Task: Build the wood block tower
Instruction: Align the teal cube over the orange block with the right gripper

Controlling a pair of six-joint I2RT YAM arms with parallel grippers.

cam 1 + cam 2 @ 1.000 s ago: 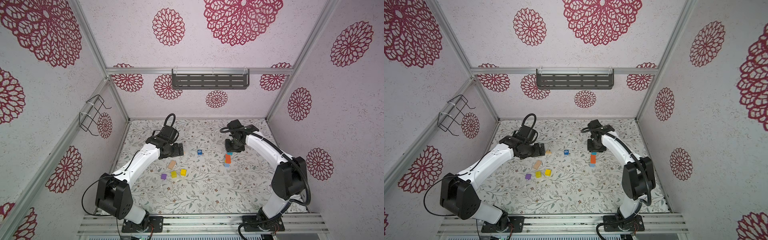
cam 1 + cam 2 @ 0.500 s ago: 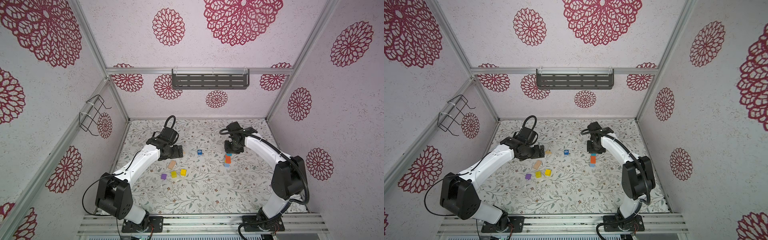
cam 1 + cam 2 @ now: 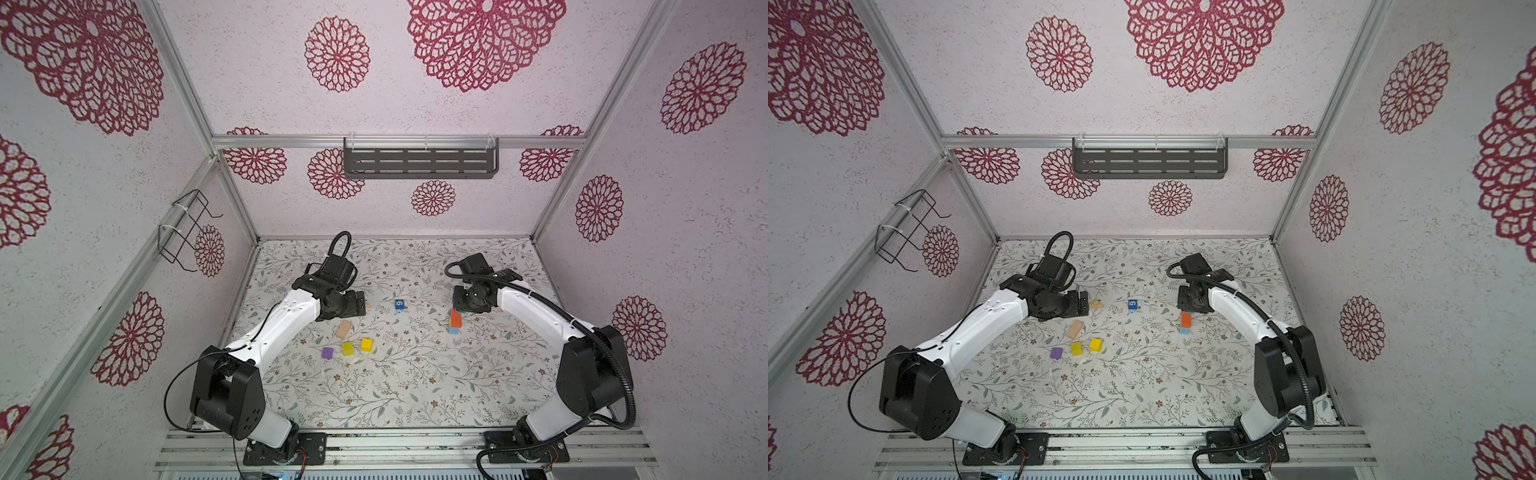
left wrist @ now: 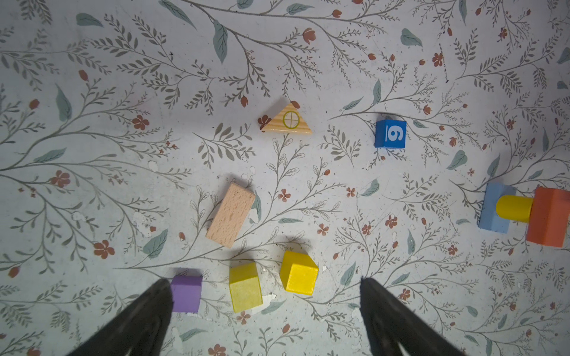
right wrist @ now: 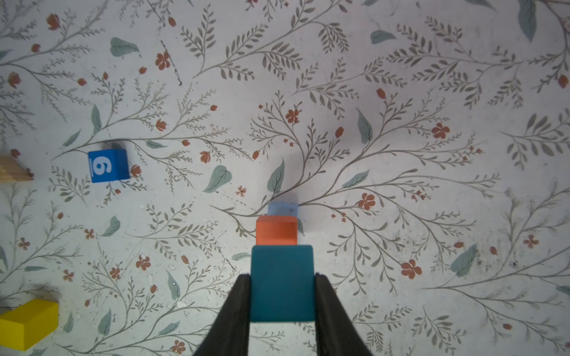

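Right wrist: right gripper (image 5: pixel 282 279) pinches teal blk (image 5: pixel 282 286) over tower (image 3: pixel 456 320), 3 o'clock of "6" cube (image 3: pixel 399 304); left gripper (image 4: pixel 264 282) fingers spread. Likely placing; next: centre, lower, release.

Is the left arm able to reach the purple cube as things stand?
Probably yes: the left end effector is open and empty, and the purple cube lies uncovered close by, with a gap to a yellow cube.

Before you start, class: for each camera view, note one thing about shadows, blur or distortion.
In both top views: even light, no glare, frame rails splayed by the wide lens; left wrist view: the purple block throws a shadow, the left gripper is a dark blur; right wrist view: the teal block in the right gripper looms large near the lens.
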